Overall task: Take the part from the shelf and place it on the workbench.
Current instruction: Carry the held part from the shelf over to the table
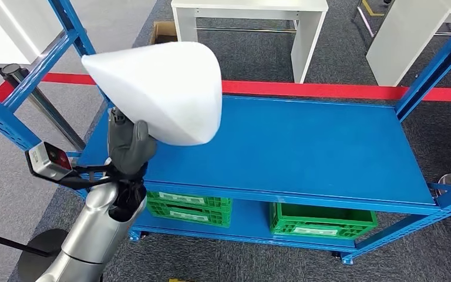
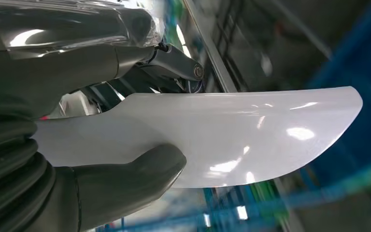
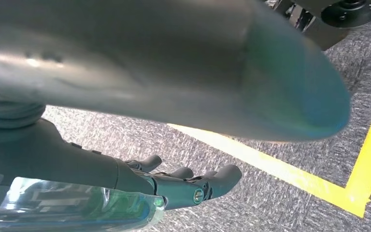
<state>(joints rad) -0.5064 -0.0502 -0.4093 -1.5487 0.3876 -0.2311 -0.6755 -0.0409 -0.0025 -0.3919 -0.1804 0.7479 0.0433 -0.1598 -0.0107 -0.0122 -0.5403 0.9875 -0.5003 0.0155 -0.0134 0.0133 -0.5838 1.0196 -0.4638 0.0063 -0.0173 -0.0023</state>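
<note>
1. Head view: the left hand (image 1: 128, 145) is gripping the near left edge of the white part (image 1: 163, 89) and holding it above the left end of the blue shelf (image 1: 305, 147). The part is hanging clear of the shelf top. Three green crates (image 1: 320, 220) are sitting on the lower level. A red barrier tape is running above the floor beyond the shelf, with white benches (image 1: 252, 23) farther off.
2. Left wrist view: the left hand (image 2: 77, 145) is clamping the part (image 2: 232, 140), the thumb (image 2: 140, 174) pressing one face and the dark fingers (image 2: 174, 67) lying along the opposite side.
3. Right wrist view: the right hand (image 3: 183, 186) is hanging over grey carpet (image 3: 270, 193) with a yellow line (image 3: 319, 186). Its fingers (image 3: 222, 176) are lying slightly curled and close together, holding nothing.
</note>
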